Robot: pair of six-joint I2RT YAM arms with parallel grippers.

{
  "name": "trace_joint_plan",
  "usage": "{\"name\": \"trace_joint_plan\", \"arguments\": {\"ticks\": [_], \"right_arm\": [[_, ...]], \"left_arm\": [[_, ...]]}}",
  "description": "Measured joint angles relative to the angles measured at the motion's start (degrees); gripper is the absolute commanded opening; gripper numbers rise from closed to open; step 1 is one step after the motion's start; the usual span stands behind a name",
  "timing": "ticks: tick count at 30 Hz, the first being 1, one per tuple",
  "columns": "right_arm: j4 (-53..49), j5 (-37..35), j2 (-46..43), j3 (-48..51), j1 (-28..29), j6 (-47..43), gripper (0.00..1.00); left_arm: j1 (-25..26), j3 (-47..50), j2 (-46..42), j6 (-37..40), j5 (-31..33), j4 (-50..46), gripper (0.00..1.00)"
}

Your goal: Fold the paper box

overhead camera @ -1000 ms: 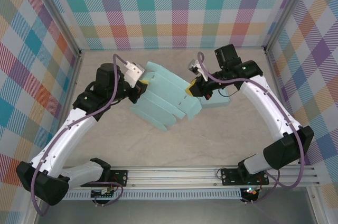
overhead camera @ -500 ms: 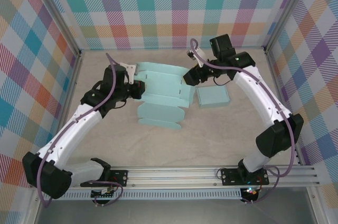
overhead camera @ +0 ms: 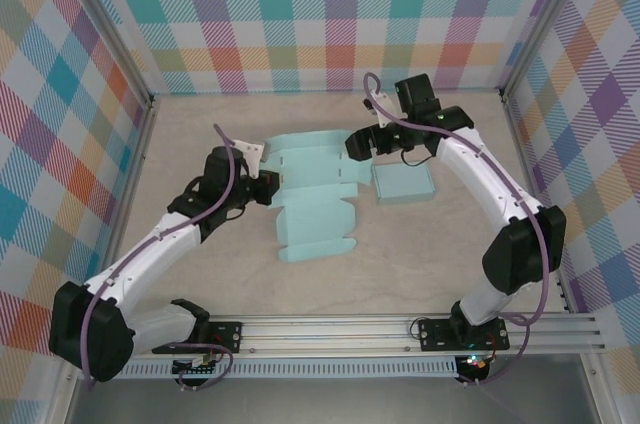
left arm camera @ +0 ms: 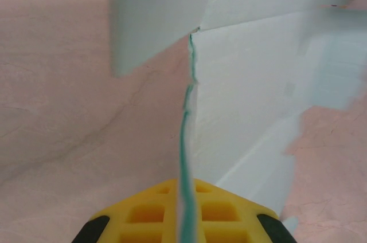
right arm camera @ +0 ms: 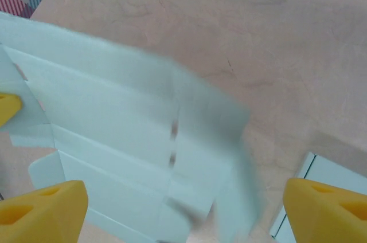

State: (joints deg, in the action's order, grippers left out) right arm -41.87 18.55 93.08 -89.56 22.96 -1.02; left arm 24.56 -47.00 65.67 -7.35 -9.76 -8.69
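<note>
The paper box point(overhead camera: 315, 199) is spread out as a pale teal sheet, cut and creased, held up over the middle of the counter point(overhead camera: 450, 254). Its flaps fan out toward the near side.

The left tool point(overhead camera: 266, 186) sits at the sheet's left edge and is clenched on it. In the left wrist view the paper box point(left arm camera: 246, 82) runs edge-on as a thin teal line straight down into the left tool point(left arm camera: 183, 220), pinched between the yellow pads point(left arm camera: 143, 214). One panel spreads away to the right of that line. Another stands higher at the upper left.

The right tool point(overhead camera: 358, 144) hangs over the sheet's upper right corner with its jaws spread wide and holding nothing. From the right wrist camera, its yellow fingertips point(right arm camera: 43, 208) stand far apart on either side of the right tool point(right arm camera: 183, 208). The paper box point(right arm camera: 114, 122) lies blurred beneath them, its slots and fold lines faintly visible.

A smaller teal box point(overhead camera: 405, 184) rests just beside the sheet's right edge, and its corner shows in the right wrist view point(right arm camera: 327, 168).
</note>
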Motion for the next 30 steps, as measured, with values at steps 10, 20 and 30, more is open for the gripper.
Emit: {"name": "trace_joint_plan", "arguments": {"ticks": [10,20,30], "right_arm": [[12.33,0.87,-4.63,11.17,-0.68,4.24,0.89],[31.63,4.63,-13.55,32.94,-4.87,3.56,0.93],[50.88,11.65,-10.21,40.79,-8.35,3.87,0.88]], "left_arm": [[0.00,13.62,-1.01,9.01,-0.74,19.15,0.05],[0.00,15.06,-5.66,16.68,-7.37,22.58,0.05],[-0.02,15.76,-9.84,18.36,-13.90,22.27,0.04]]}}
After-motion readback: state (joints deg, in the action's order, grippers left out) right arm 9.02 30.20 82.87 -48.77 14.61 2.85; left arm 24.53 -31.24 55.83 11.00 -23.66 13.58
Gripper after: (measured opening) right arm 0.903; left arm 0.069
